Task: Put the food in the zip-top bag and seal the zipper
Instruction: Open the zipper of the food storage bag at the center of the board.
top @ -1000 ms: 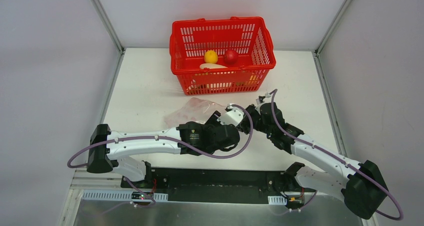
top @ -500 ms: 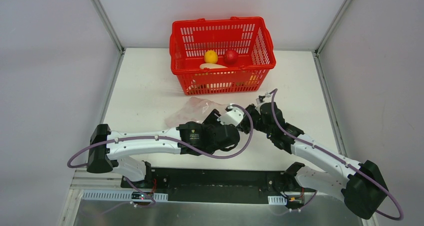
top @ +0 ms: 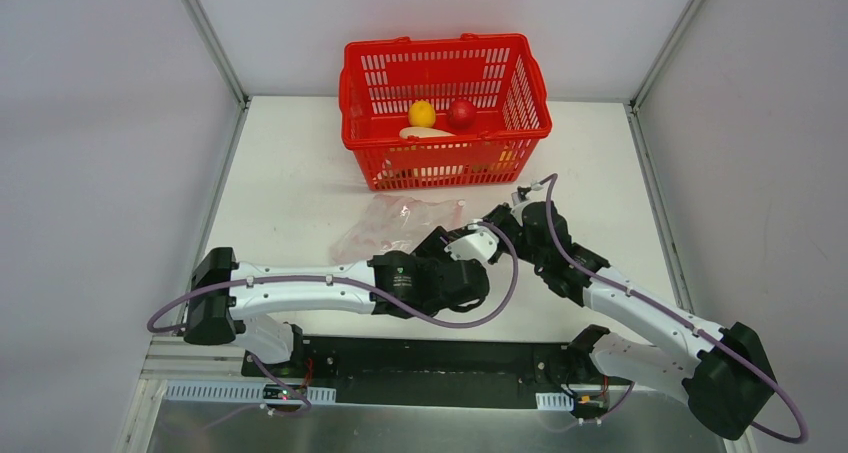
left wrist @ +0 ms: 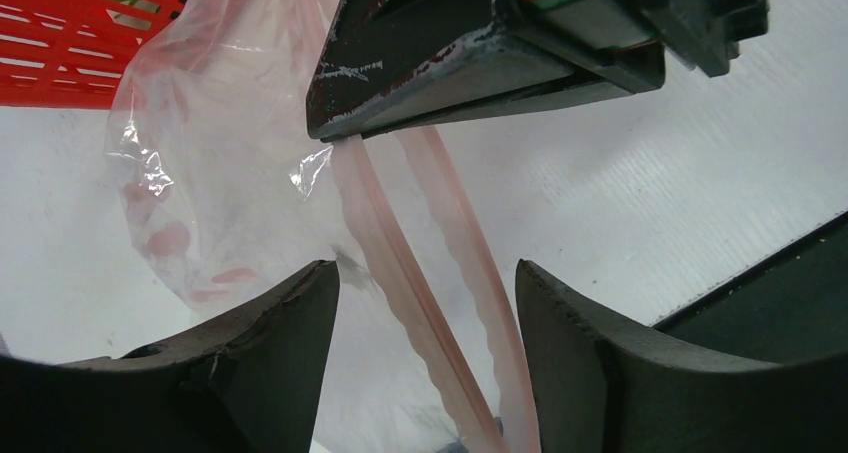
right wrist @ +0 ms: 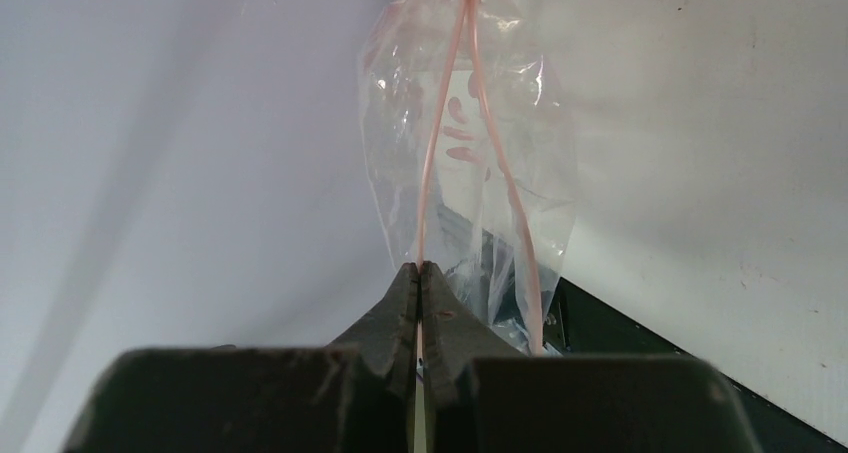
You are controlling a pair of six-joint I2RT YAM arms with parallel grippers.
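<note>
The zip-top bag (top: 395, 223) hangs crumpled and clear over the table in front of the red basket (top: 445, 168). My right gripper (right wrist: 419, 268) is shut on one strip of the pinkish-red zipper (right wrist: 428, 173). The other strip (right wrist: 508, 198) hangs apart, so the mouth gapes. My left gripper (left wrist: 425, 273) is open, and both zipper strips (left wrist: 400, 263) run between its fingers. The two grippers meet at the bag's right end: left (top: 452, 239), right (top: 492, 223). The food sits in the basket: a yellow ball (top: 422, 113), a red ball (top: 461, 113) and a white radish (top: 428, 133).
The basket stands at the back centre of the white table (top: 300, 173), and it shows at the upper left of the left wrist view (left wrist: 70, 43). Grey walls close in both sides. A black base plate (top: 430, 358) runs along the near edge.
My left arm has swung a little to the right but its gripper has hardly moved. The right gripper stays at the bag's mouth. The bag has spread a little.
</note>
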